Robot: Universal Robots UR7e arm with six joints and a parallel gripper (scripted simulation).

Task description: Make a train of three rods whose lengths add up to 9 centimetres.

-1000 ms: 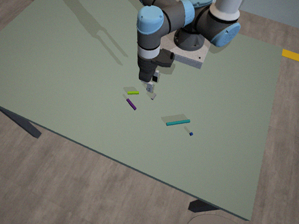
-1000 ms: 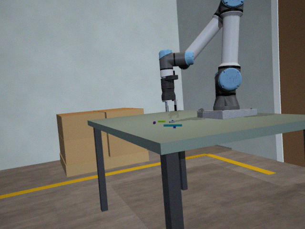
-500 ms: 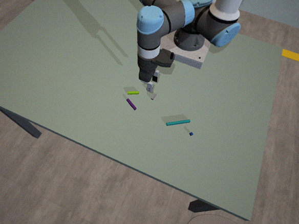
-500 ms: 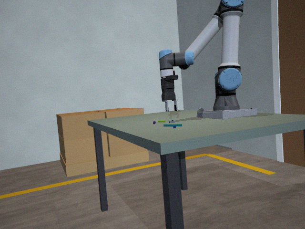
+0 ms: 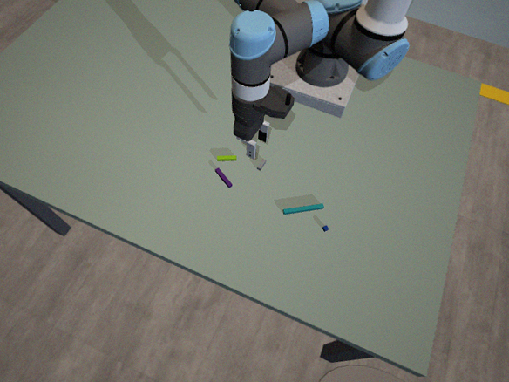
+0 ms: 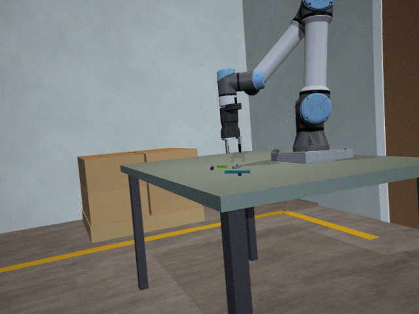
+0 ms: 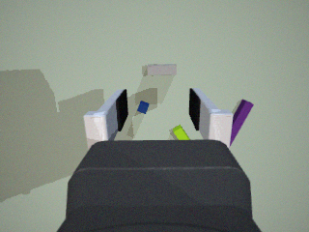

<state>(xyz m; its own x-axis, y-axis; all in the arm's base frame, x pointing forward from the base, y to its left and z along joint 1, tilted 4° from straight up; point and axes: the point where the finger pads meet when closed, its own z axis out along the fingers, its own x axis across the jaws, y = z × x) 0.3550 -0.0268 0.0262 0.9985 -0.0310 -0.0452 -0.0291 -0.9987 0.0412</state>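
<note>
open tool (image 5: 257, 148) (image 6: 233, 152) (image 7: 157, 101) above scattered rods; no train laid.

on the worktop (image 5: 375, 282) (image 6: 189, 182) (image 7: 270, 48), seen from the top, the lime rod (image 5: 226, 158) (image 6: 222, 166) (image 7: 180, 131) lies left of the grey rod (image 5: 261, 164) (image 6: 236, 167) (image 7: 161, 70); the purple rod (image 5: 223, 177) (image 6: 211, 167) (image 7: 241, 121) is nearer the long bottom edge. the turquoise rod (image 5: 303, 208) (image 6: 237, 171) and one blue rod (image 5: 325, 227) (image 6: 239, 174) lie closer to the bottom right corner. a second blue (image 6: 237, 165) (image 7: 143, 107) sits between lime and grey in the wrist view.

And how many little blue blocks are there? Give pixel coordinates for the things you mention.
2: one blue block (image 5: 325, 228) (image 6: 239, 174) beside the turquoise rod (image 5: 303, 208) (image 6: 233, 171), another (image 6: 237, 165) (image 7: 143, 107) below the pincer (image 5: 256, 149) (image 6: 233, 152) (image 7: 157, 101), near the grey rod (image 5: 261, 164) (image 6: 235, 167) (image 7: 161, 70). More may be hidden.
</note>
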